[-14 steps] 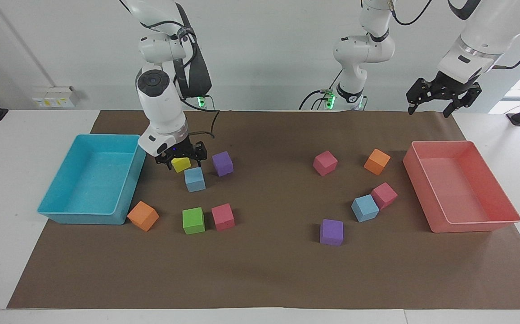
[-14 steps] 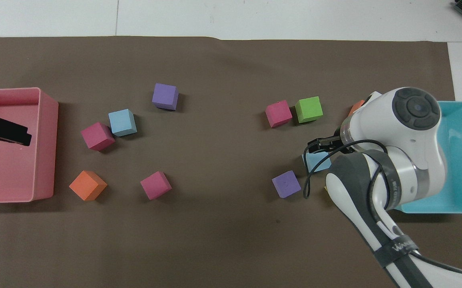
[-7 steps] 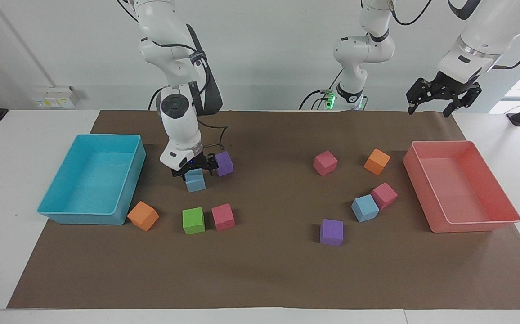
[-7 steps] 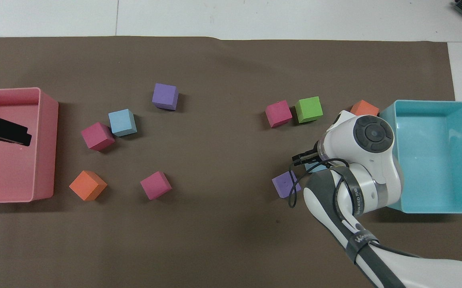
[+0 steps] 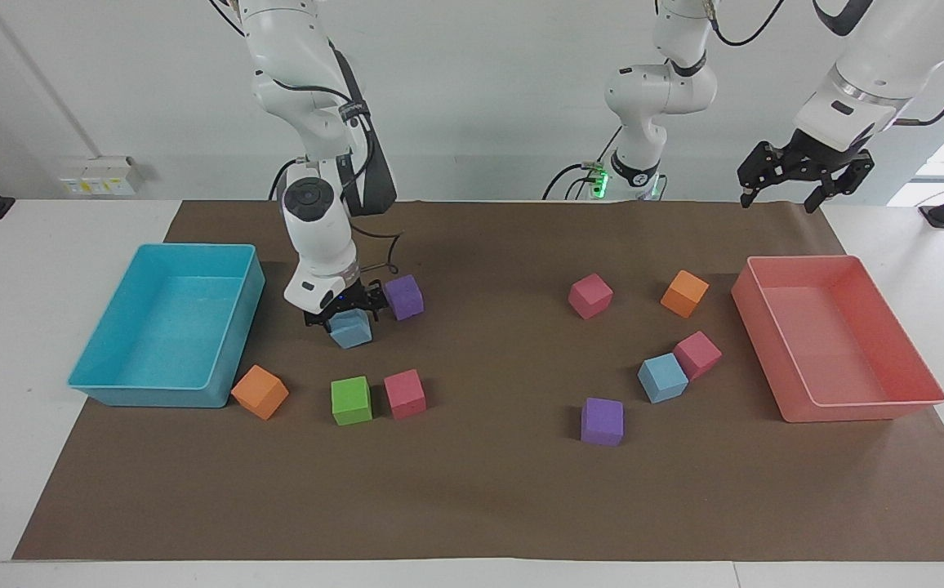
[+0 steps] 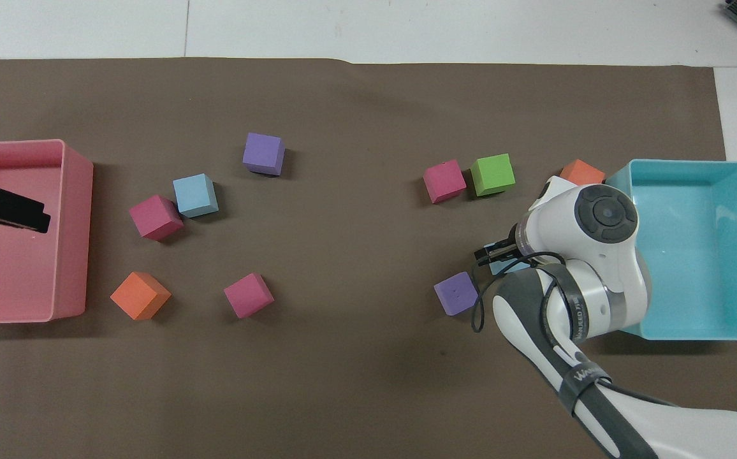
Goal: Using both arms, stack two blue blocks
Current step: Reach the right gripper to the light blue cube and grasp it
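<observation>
One blue block (image 5: pixel 351 329) lies near the turquoise tray, beside a purple cube (image 5: pixel 403 296). My right gripper (image 5: pixel 341 314) is down on it and wide open, and the block looks slightly tilted. In the overhead view the right arm hides most of this block (image 6: pixel 497 266). The second blue block (image 5: pixel 662 377) sits on the mat toward the left arm's end, touching a pink cube (image 5: pixel 696 354); it also shows in the overhead view (image 6: pixel 195 195). My left gripper (image 5: pixel 800 186) is open and empty, waiting up in the air over the pink tray (image 6: pixel 75 242).
The turquoise tray (image 5: pixel 117 397) stands at the right arm's end and the pink tray (image 5: pixel 864 411) at the left arm's end. Green (image 5: pixel 351 400), pink (image 5: pixel 405 394) and orange (image 5: pixel 260 392) cubes lie farther out than the first blue block. Purple (image 5: pixel 602 421), pink (image 5: pixel 590 296) and orange (image 5: pixel 684 293) cubes surround the second blue block.
My right gripper came almost straight down on the blue block, still open; the block tilted slightly. The left arm has not moved.
</observation>
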{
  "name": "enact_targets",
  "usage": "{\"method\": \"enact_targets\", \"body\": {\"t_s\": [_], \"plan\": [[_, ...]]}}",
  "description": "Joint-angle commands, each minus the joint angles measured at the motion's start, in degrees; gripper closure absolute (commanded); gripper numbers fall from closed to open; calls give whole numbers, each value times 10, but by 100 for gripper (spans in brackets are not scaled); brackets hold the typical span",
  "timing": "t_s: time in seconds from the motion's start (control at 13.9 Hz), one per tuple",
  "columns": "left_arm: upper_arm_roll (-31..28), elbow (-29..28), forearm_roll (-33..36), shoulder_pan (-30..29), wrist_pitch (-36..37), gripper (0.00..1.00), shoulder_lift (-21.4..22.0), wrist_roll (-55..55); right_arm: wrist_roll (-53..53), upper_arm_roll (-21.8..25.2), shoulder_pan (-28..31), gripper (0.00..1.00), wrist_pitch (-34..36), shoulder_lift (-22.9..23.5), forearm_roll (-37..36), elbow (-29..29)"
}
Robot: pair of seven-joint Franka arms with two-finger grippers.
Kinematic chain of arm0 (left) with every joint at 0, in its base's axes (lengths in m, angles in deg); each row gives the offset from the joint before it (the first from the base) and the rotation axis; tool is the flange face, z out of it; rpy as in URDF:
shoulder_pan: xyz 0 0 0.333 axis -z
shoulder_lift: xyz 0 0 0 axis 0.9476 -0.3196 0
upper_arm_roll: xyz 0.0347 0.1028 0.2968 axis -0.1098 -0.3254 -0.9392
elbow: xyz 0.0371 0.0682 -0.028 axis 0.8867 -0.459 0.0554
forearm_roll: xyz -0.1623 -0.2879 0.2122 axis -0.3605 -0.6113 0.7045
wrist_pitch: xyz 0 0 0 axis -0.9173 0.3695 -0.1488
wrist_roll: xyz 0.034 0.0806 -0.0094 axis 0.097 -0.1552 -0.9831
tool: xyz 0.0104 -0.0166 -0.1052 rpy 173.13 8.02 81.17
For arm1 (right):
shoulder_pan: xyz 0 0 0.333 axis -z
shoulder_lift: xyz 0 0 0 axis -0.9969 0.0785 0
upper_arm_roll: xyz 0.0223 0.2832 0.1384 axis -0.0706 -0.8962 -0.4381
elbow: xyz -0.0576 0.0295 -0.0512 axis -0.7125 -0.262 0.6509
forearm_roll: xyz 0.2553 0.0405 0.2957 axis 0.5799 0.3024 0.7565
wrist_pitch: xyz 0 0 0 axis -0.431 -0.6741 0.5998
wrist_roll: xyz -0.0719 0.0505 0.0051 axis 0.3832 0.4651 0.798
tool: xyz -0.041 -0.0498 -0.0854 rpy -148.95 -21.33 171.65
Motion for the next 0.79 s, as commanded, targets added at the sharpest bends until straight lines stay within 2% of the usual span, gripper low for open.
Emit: {"method": "enact_targets", "body": {"t_s": [0.0,0.14,0.72], "plan": [[5,-2,-8,-11,8,0,5,2,17,-5,7,0,-5,-3,10,9],[5,-2,-8,-11,8,0,5,2,16,-5,6,0,2,-3,10,-8],[5,-2,-8,-11,8,0,5,2,19,-6,14,0,1,-9,10,7]]}}
